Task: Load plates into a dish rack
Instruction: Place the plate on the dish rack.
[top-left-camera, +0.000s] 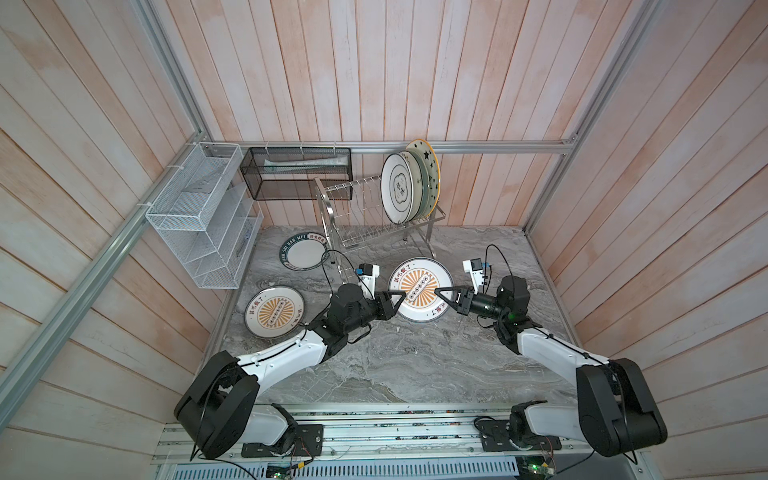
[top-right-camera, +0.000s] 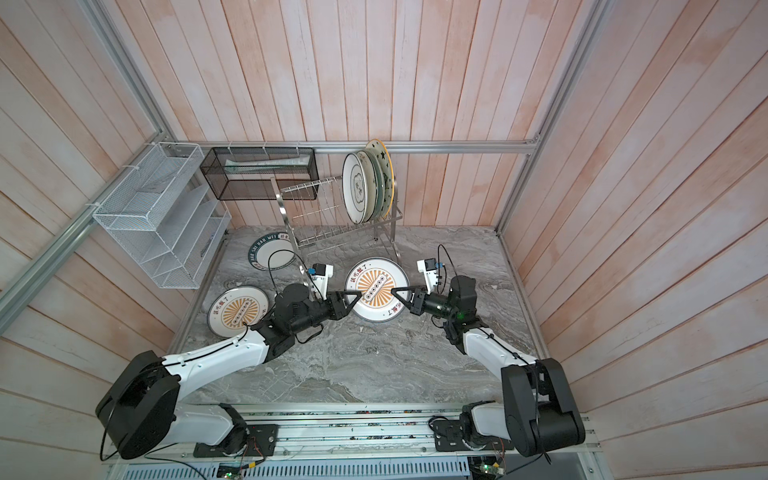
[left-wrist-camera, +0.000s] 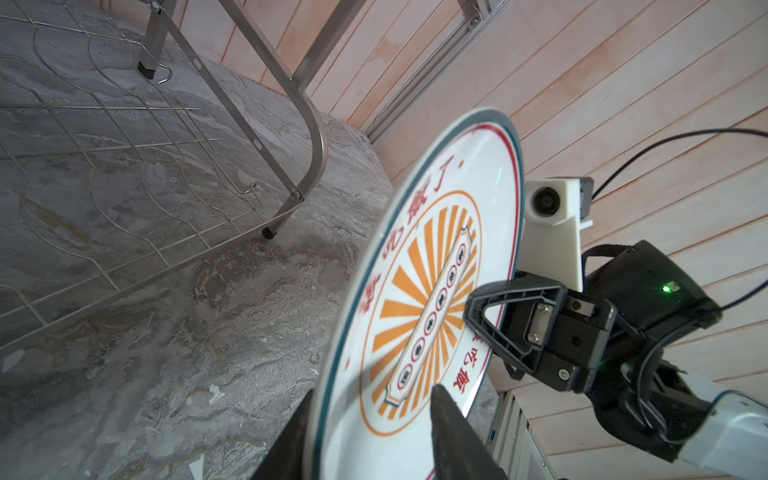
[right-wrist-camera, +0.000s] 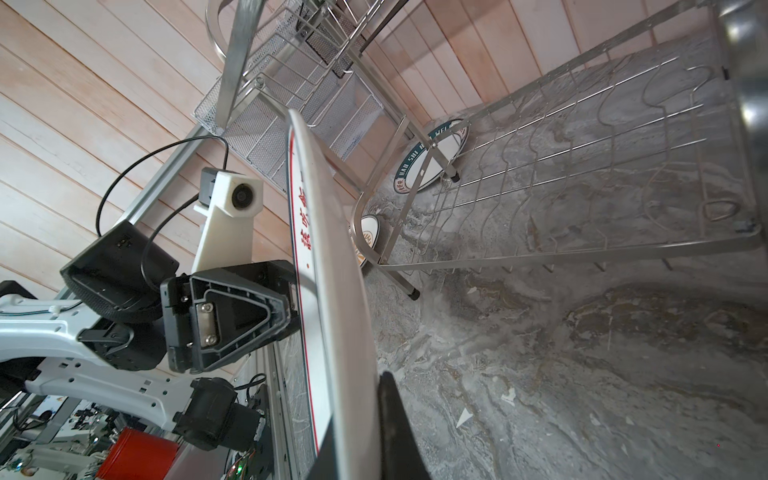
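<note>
— Counting left to right, what's there?
— Seven: a sunburst plate (top-left-camera: 274, 311) and a dark-rimmed plate (top-left-camera: 304, 252) flat on the table (top-left-camera: 374, 365), one middle plate (top-left-camera: 419, 266), and, I think, four plates (top-left-camera: 400, 189) on edge at the rack (top-left-camera: 361, 220)'s right end.
— The middle plate?
— Lifted, face upward, its label bar (top-left-camera: 419, 286) running near-left to far-right. The left gripper (top-left-camera: 401, 296) straddles one rim, fingers parted; the right gripper (top-left-camera: 437, 291) clamps the opposite rim
</note>
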